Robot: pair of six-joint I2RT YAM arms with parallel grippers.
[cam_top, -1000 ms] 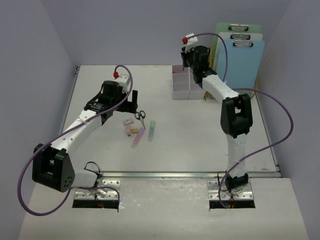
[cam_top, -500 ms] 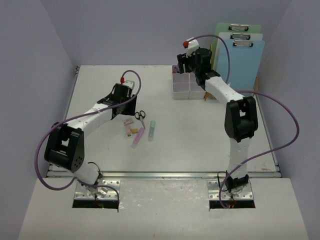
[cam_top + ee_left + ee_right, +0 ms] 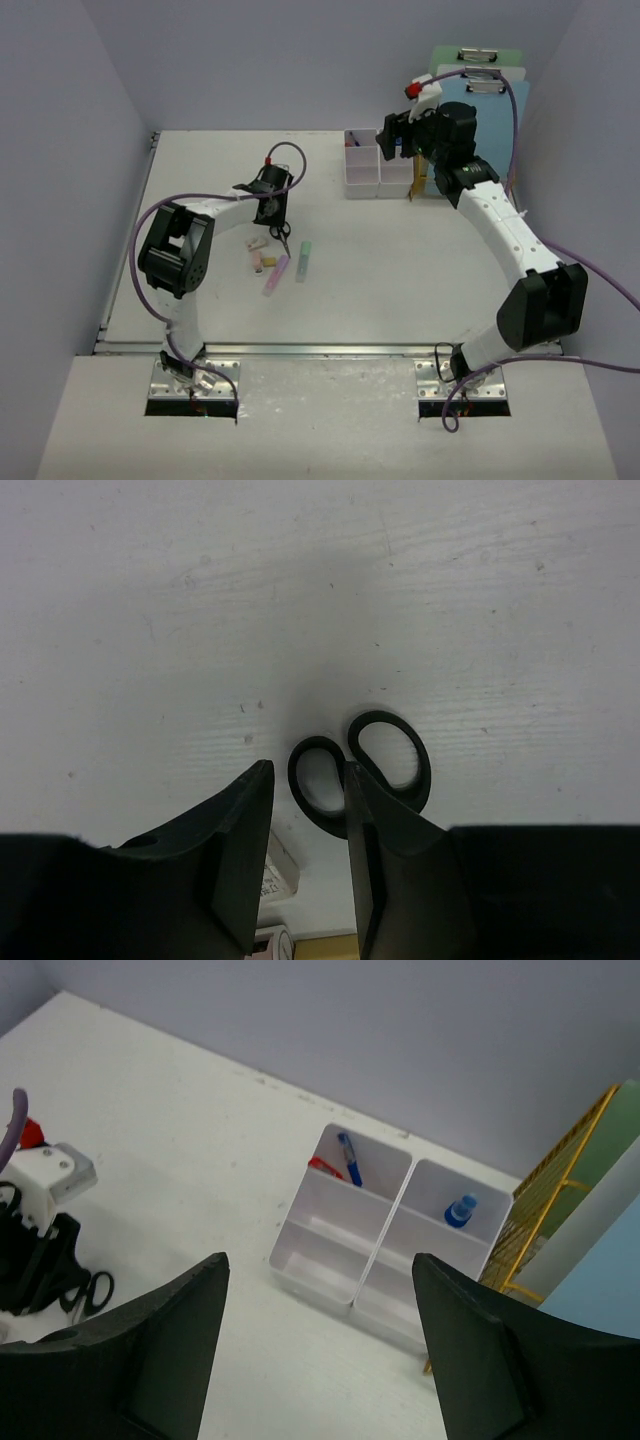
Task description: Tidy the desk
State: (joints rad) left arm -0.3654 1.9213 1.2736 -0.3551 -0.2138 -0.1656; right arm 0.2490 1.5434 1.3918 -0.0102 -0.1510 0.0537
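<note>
The white desk [image 3: 400, 270] holds black-handled scissors [image 3: 283, 236] left of centre. My left gripper [image 3: 274, 212] hangs just over them, open. In the left wrist view its gripper [image 3: 306, 770] has one handle loop of the scissors [image 3: 395, 755] between the fingers; the right finger [image 3: 385, 850] covers part of the handles. Whether it touches them I cannot tell. My right gripper [image 3: 392, 131] is wide open and empty above the white compartmented organizer [image 3: 378, 170]. In the right wrist view [image 3: 320, 1260] the organizer [image 3: 330, 1260] holds a blue pen [image 3: 349, 1158] and a blue-capped item [image 3: 460, 1210].
Small erasers [image 3: 257, 243], a pink highlighter [image 3: 276, 275] and a green highlighter [image 3: 303, 260] lie by the scissors. A labelled eraser [image 3: 278, 865] shows under the left fingers. A gold wire rack [image 3: 560, 1190] with clipboards [image 3: 480, 85] stands at the back right beside the organizer.
</note>
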